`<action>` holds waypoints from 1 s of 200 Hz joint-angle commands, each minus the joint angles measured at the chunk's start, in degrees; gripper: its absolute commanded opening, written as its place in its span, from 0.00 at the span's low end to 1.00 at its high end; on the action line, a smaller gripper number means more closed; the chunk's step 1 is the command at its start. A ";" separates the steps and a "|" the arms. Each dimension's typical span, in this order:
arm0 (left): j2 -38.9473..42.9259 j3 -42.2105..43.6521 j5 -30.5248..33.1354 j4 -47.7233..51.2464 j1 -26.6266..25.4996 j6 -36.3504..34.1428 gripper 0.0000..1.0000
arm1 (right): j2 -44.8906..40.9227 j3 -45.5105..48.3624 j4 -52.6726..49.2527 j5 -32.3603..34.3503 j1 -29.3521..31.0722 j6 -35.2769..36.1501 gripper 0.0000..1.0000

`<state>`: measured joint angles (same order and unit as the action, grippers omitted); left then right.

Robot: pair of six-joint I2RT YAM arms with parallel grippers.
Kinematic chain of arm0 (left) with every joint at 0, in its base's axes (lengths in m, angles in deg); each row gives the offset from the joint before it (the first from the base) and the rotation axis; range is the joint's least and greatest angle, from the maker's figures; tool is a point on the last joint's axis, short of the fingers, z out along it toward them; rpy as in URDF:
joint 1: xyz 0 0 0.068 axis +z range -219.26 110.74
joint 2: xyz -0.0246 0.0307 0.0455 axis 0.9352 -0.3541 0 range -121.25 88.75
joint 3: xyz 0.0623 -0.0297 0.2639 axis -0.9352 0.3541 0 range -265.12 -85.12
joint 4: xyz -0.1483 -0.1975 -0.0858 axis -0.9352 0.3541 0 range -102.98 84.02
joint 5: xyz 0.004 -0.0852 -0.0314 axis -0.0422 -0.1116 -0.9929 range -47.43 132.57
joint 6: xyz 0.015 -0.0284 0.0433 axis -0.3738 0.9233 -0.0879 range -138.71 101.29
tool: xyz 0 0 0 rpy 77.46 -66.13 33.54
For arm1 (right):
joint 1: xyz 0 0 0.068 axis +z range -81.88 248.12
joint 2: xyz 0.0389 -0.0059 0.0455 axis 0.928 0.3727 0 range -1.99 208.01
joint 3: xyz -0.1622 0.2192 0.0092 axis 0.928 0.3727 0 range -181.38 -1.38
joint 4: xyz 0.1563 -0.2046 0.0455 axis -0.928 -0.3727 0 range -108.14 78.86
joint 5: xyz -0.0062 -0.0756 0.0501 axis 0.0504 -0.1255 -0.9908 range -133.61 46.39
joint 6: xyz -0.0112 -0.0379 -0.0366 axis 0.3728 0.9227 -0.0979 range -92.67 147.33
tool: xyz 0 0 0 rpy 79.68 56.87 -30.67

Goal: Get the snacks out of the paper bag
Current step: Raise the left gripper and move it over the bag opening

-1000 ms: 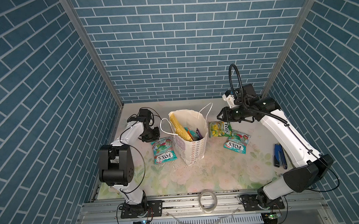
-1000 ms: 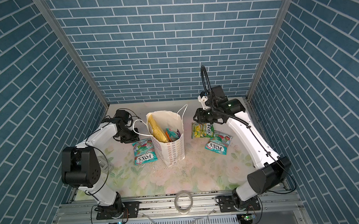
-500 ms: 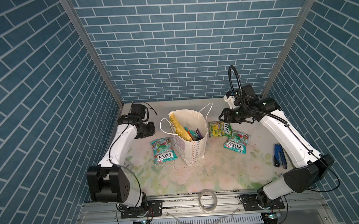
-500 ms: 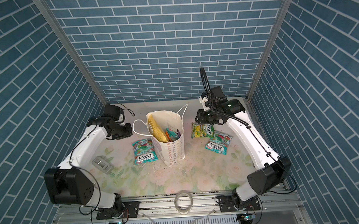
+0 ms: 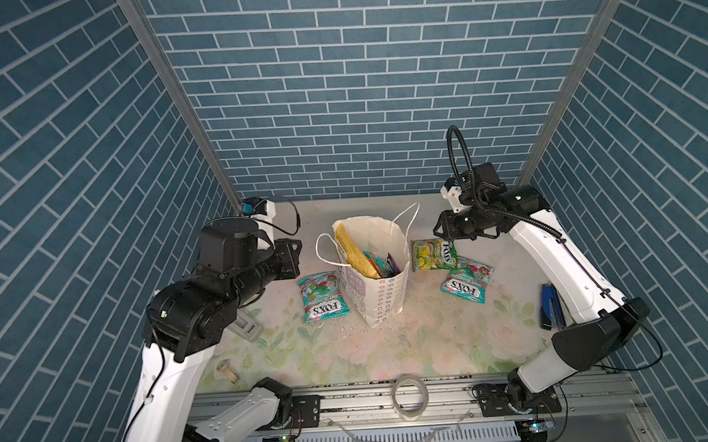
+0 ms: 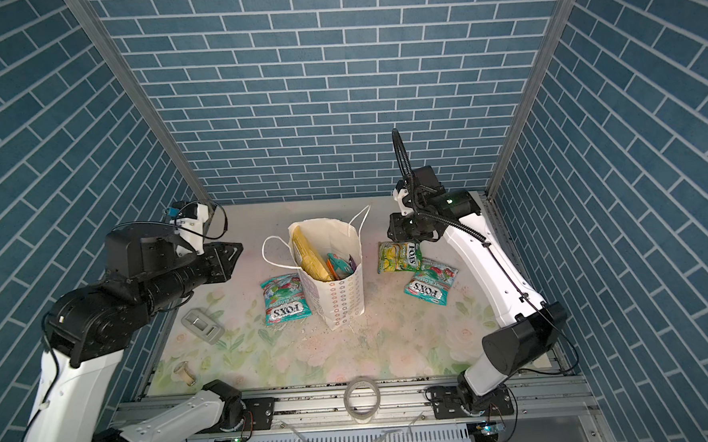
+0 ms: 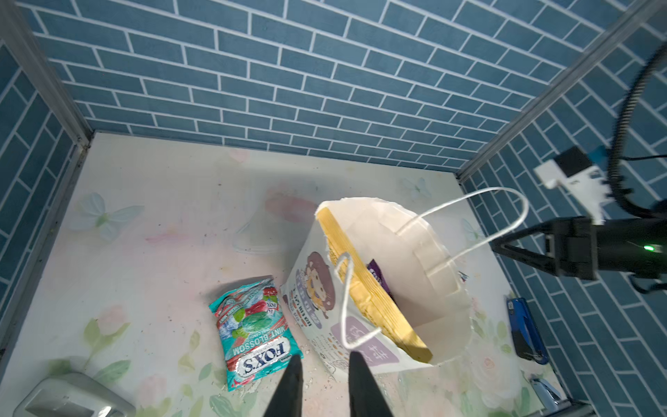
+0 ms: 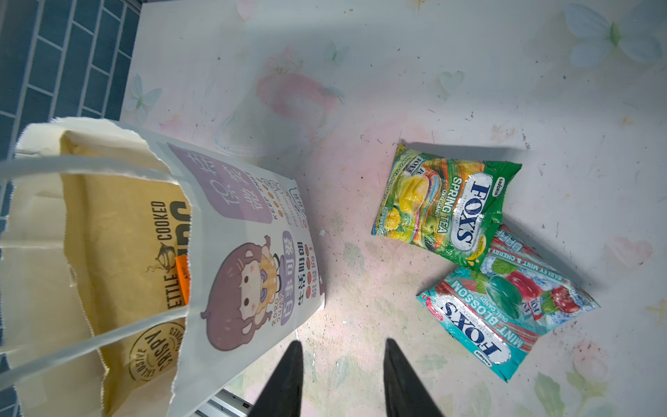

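Paper bag (image 5: 385,299) stands upright, its mouth facing up.

Blue brick walls (image 5: 337,85); pale floral tabletop (image 5: 433,342)

So the left arm (image 5: 167,377) is folded up tall, elbow high, with the forearm stretched roughly level toward the middle. The left gripper (image 7: 326,379) has its fingers a little apart with nothing between them. The right arm (image 5: 554,261) reaches way back from its base, wrist bent inward. The right gripper (image 8: 341,379) angles down, parted a bit wider, and it's empty too. Both hang in the air.
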<state>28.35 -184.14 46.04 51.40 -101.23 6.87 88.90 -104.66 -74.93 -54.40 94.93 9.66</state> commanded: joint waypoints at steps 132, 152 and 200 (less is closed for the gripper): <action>-37.35 -26.71 6.78 23.10 -10.75 14.15 0.28 | 0.06 2.30 0.58 -9.43 -0.26 2.82 0.38; -36.98 -27.02 7.96 25.01 -10.44 15.37 0.28 | 0.86 2.11 1.44 -11.50 -0.18 2.73 0.38; -33.84 -16.97 5.07 19.48 -7.64 15.42 0.28 | 1.40 2.07 2.33 -13.18 -0.18 3.08 0.38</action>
<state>-7.23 -206.81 52.68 73.45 -110.95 21.45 89.60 -102.87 -73.36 -65.44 94.80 9.87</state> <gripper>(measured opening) 0.284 0.381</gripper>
